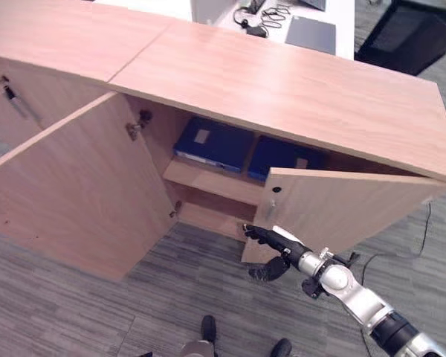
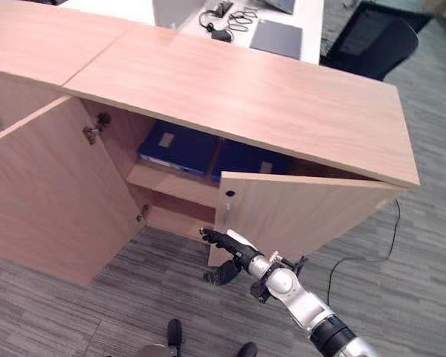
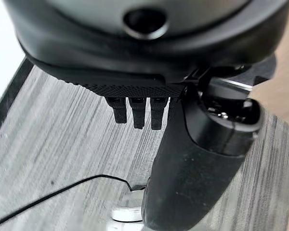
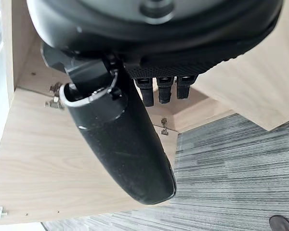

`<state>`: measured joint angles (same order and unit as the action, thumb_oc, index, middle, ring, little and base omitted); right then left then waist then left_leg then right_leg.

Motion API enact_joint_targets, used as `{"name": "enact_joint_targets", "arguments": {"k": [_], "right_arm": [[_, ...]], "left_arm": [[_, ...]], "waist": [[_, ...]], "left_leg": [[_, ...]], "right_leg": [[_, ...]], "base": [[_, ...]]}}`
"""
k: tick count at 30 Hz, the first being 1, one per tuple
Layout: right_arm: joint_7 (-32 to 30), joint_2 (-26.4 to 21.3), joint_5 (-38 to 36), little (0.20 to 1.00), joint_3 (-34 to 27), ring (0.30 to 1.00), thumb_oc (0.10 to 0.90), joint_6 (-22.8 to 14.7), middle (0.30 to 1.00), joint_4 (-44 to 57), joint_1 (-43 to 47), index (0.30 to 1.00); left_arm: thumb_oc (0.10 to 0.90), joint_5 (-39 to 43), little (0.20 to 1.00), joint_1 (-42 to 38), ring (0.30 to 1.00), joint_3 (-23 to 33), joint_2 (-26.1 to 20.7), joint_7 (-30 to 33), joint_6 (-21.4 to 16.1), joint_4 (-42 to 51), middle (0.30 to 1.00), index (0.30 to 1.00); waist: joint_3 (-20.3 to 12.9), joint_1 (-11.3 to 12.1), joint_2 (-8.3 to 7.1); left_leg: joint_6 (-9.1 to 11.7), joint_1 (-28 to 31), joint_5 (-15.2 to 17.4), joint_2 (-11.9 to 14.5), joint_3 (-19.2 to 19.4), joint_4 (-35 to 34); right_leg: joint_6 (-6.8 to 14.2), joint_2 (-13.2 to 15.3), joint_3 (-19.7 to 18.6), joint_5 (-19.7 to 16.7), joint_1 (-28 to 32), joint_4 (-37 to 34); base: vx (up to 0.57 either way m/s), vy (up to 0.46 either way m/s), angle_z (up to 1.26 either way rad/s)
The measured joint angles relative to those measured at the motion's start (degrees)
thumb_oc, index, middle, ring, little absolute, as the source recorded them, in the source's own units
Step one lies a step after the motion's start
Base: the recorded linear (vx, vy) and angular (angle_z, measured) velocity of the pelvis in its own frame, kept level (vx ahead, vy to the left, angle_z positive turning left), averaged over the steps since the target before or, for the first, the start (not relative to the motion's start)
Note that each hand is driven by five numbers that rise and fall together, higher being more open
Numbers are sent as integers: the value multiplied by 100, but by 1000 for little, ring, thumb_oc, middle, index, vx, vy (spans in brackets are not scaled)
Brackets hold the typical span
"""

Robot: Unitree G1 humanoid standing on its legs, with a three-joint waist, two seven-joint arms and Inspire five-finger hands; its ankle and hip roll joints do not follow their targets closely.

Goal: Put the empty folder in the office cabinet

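Two blue folders (image 1: 212,143) (image 1: 282,155) lie side by side on the upper shelf of the wooden office cabinet (image 1: 282,82). The cabinet's left door (image 1: 74,186) is swung wide open and its right door (image 1: 349,204) stands partly open. My right hand (image 1: 279,242) reaches low at the free edge of the right door, fingers (image 4: 164,89) straight and holding nothing. In the left wrist view my left hand (image 3: 192,168) hangs over the carpet with relaxed fingers (image 3: 137,113) and nothing in it.
Under the shelf is a lower compartment (image 1: 208,216). Behind the cabinet stands a white desk (image 1: 342,22) with cables and a grey pad, and beside it a black chair (image 1: 409,33). Grey carpet (image 1: 97,312) lies in front.
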<state>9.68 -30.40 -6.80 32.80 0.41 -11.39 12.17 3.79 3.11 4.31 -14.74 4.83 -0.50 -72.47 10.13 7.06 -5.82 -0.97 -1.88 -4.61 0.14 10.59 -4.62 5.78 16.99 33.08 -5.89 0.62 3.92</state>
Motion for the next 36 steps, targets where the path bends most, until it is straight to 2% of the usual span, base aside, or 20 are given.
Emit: {"name": "enact_joint_targets", "arguments": {"k": [2, 5, 7, 8, 11, 12, 14, 15, 17, 18, 21, 28, 29, 30, 31, 32, 33, 34, 35, 36], "right_arm": [[-39, 67, 5, 900, -51, 900, 800, -12, 900, -71, -129, 900], [-38, 46, 266, 900, -215, 900, 800, -70, 900, -87, -697, 900], [29, 51, 492, 900, -228, 900, 800, -94, 900, -211, -1055, 900], [53, 84, 641, 900, -257, 900, 800, -190, 900, -429, -1215, 900], [48, 113, 953, 900, -369, 900, 800, -163, 900, -1020, -1483, 900], [27, 115, 1081, 900, -456, 900, 800, -148, 900, -1297, -1671, 900], [1, 168, 1132, 900, -539, 900, 800, -127, 900, -1772, -1814, 900], [-37, 207, 1113, 900, -793, 900, 800, -84, 900, -2085, -1973, 900], [-138, 299, 1112, 900, -1076, 900, 800, -28, 900, -2432, -2058, 900], [-275, 603, 1101, 900, -1363, 900, 800, -159, 900, -3046, -2024, 900], [-672, 1284, 598, 900, -1940, 900, 800, 70, 900, -4387, -1835, 900], [-946, 1449, 326, 900, -1768, 900, 800, 239, 900, -5173, -1950, 900], [-929, 1489, 324, 900, -1788, 900, 800, 258, 900, -5203, -2008, 900], [-923, 1492, 323, 900, -1789, 900, 800, 263, 900, -5195, -2022, 900], [-920, 1485, 323, 900, -1811, 900, 800, 242, 900, -5199, -2043, 900], [-946, 1559, 323, 900, -1846, 900, 800, 234, 900, -5223, -1908, 900], [-1016, 1608, 322, 900, -1894, 900, 800, 243, 900, -5234, -1866, 900], [-1022, 1596, 322, 900, -1925, 900, 800, 239, 900, -5219, -1861, 900], [-1033, 1495, 319, 900, -2010, 900, 800, 238, 900, -5208, -1863, 900], [-1048, 1350, 322, 900, -2042, 900, 800, 249, 900, -5193, -1858, 900]], "left_arm": [[800, 51, 900, 11, 900, 43, -5, 6, -1, 2, 900, 900], [800, 47, 900, 6, 900, 33, -38, 102, -18, -1, 900, 900], [800, 33, 900, 10, 900, -4, -121, 106, -19, -2, 900, 900], [800, 28, 900, 1, 900, -16, -157, 103, -10, -15, 900, 900], [800, -20, 900, 8, 900, -88, -214, 96, -2, -22, 900, 900], [800, -23, 900, 10, 900, -165, -234, 94, -13, -17, 900, 900], [800, -21, 900, 25, 900, -254, -245, 87, -34, -19, 900, 900], [800, -18, 900, 28, 900, -278, -190, 85, -38, -27, 900, 900], [800, -4, 900, 79, 900, -417, -55, 72, -63, -29, 900, 900], [800, 51, 900, 107, 900, -418, 33, 82, -64, -40, 900, 900], [800, 492, 900, 107, 900, -363, 212, 67, -74, -65, 900, 900], [800, 1081, 900, -38, 900, -457, 237, 76, -89, 17, 900, 900], [800, 1452, 900, -410, 900, -461, 224, -55, -101, 83, 900, 900], [800, 1553, 900, -533, 900, -463, 224, -66, -84, 84, 900, 900], [800, 1645, 900, -668, 900, -464, 214, -75, -87, 216, 900, 900], [800, 1686, 900, -712, 900, -432, 148, -69, -72, 503, 900, 900], [800, 1746, 900, -664, 900, -431, 125, -64, -75, 799, 900, 900], [800, 1778, 900, -640, 900, -448, 127, -90, -76, 941, 900, 900], [800, 1863, 900, -524, 900, -524, 195, -137, -51, 1369, 900, 900], [800, 1957, 900, -302, 900, -579, 235, -217, -54, 1818, 900, 900]], "waist": [[11, -4, 20], [34, -58, 88], [53, -128, 156], [55, -198, 157], [55, -398, 204], [41, -468, 170], [28, -571, 68], [0, -699, 41], [-16, -678, 135], [-46, -686, 179], [-175, -661, 242], [-278, -682, 345], [-281, -754, 346], [-277, -779, 340], [-263, -874, 287], [-200, -874, 190], [-183, -869, 15], [-182, -866, -5], [-175, -890, 79], [-181, -866, 293]], "left_leg": [[-66, 33, 42, -10, -121, -17], [-206, 146, 34, -40, -385, -16], [-357, 205, -6, -10, -611, 1], [-395, 183, -20, -3, -734, 3], [-403, 151, -63, 14, -1091, 16], [-380, 101, -67, -29, -1246, 37], [-348, 54, -72, -141, -1442, 55], [-256, 4, -76, -206, -1629, 30], [-122, 9, -90, -128, -1646, 28], [-40, 11, -57, -118, -1757, 31], [40, -13, -20, -24, -1882, -6], [231, -34, -47, 65, -2099, 66], [368, -313, -73, 35, -2133, 368], [421, -418, -100, 4, -2025, 452], [467, -521, 89, 104, -1257, 549], [228, -643, 529, 429, -21, 1000], [276, -754, 599, 574, 380, 1532], [272, -765, 609, 656, 528, 1726], [335, -689, 522, 768, 505, 1867], [354, -569, 233, 824, 416, 1705]], "right_leg": [[31, 74, -63, -22, -6, 244], [66, 199, -576, -52, -62, 841], [218, 107, -1175, 317, -232, 1017], [301, -94, -1487, 529, -284, 823], [255, -729, -1935, 715, -381, 415], [215, -1037, -2129, 743, -536, 323], [155, -1363, -2387, 749, -621, 86], [-106, -1427, -2614, 508, -504, -54], [-234, -1520, -2505, 431, -410, -186], [-209, -1580, -2502, 399, -251, -402], [-263, -1719, -2516, 431, -179, -547], [-396, -1881, -2299, 388, 60, -826], [-577, -1830, -1957, 402, 80, -824], [-641, -1772, -1783, 431, 65, -798], [-1012, -1691, -1423, 306, 116, -899], [-1038, -1616, -1348, 324, 153, -876], [-1059, -1437, -1211, 392, 208, -879], [-1006, -1376, -1190, 427, 246, -868], [-884, -1303, -1101, 550, 302, -781], [-793, -1286, -1034, 649, 335, -649]], "base": [[-15, 76, 25], [43, 50, 52], [102, -23, 45], [103, -70, 49], [46, -62, 67], [44, -41, 77], [49, -42, 85], [75, -109, 77], [75, -110, 45], [114, -85, 26], [140, -106, 22], [63, -119, 24], [-52, -40, 103], [-13, -39, 138], [-11, -40, 92], [57, -55, 84], [15, -39, 52], [59, -43, 66], [84, -2, 61], [55, -1, 53]]}}
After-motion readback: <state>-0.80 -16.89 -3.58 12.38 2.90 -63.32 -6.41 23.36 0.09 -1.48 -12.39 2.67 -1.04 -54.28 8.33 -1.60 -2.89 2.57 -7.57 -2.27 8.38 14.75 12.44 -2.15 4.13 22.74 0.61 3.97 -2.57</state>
